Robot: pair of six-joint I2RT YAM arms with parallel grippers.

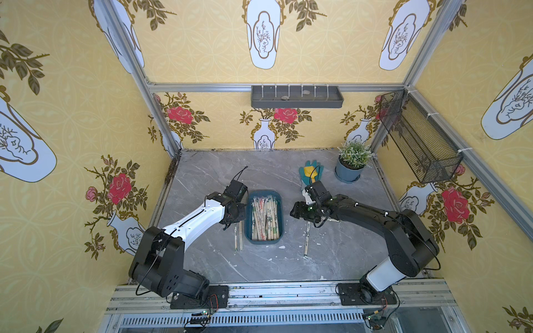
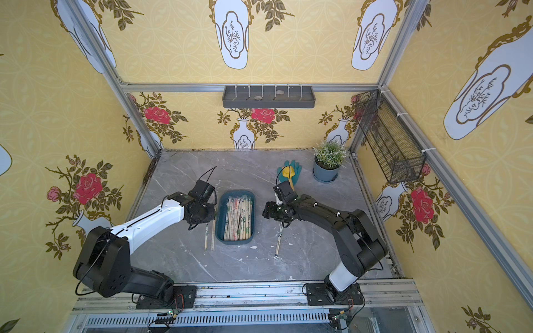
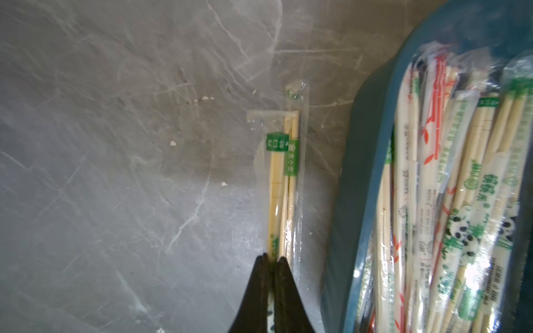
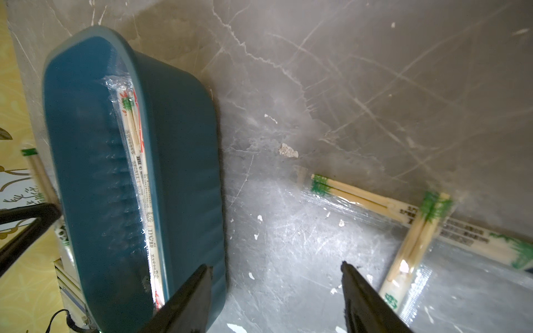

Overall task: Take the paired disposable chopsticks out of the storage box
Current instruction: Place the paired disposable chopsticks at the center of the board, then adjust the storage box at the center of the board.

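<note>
Left gripper closest to my lens, clenched on one wrapped pair, grey desk beneath, storage box mid-desk packed with paired disposable chopsticks, right gripper released beside it, loose pairs on desk.

My jaws: black. Storage box: dark teal. Chopsticks: pale bamboo, clear wrappers, green, red-orange and black-and-white panda print. Surface: grey marble, white veins. Wallpaper: yellow, red roses, white vases.

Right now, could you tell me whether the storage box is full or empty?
Mostly full: the storage box holds a dense layer of paired disposable chopsticks.
</note>
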